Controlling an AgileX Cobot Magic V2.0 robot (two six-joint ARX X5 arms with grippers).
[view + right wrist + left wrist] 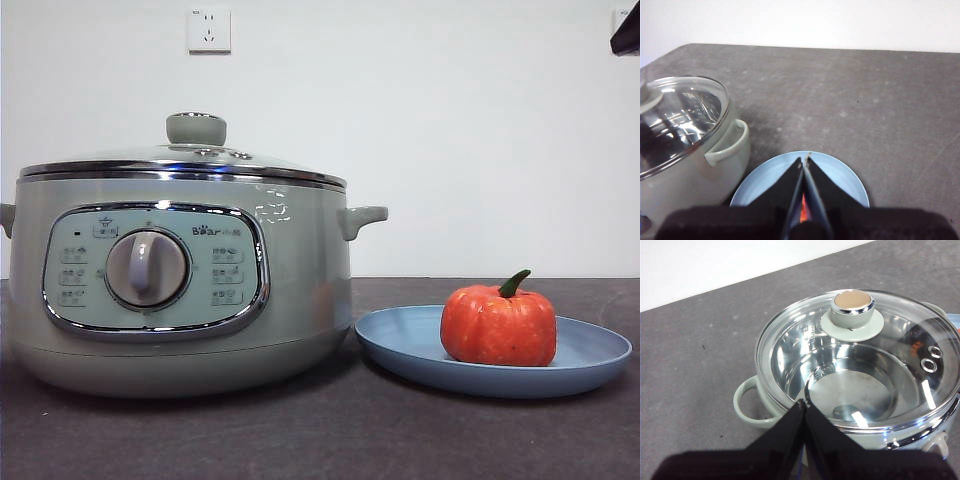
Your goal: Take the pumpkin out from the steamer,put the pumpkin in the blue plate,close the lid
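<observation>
The sage-green steamer (180,290) stands at the left with the glass lid (190,160) seated on it, knob (196,128) up. The orange pumpkin (499,325) sits upright in the blue plate (590,355) to the right of the pot. My left gripper (804,402) is shut and empty, held above the lidded pot (860,380); through the glass the pot's inside shows empty. My right gripper (805,159) is shut and empty above the blue plate (760,182); a sliver of the pumpkin (803,210) shows between its jaws.
A dark grey tabletop (320,440) runs under everything, with a white wall and a socket (209,30) behind. A black arm tip (627,35) shows at the top right corner. The pot's side handle (362,218) points toward the plate.
</observation>
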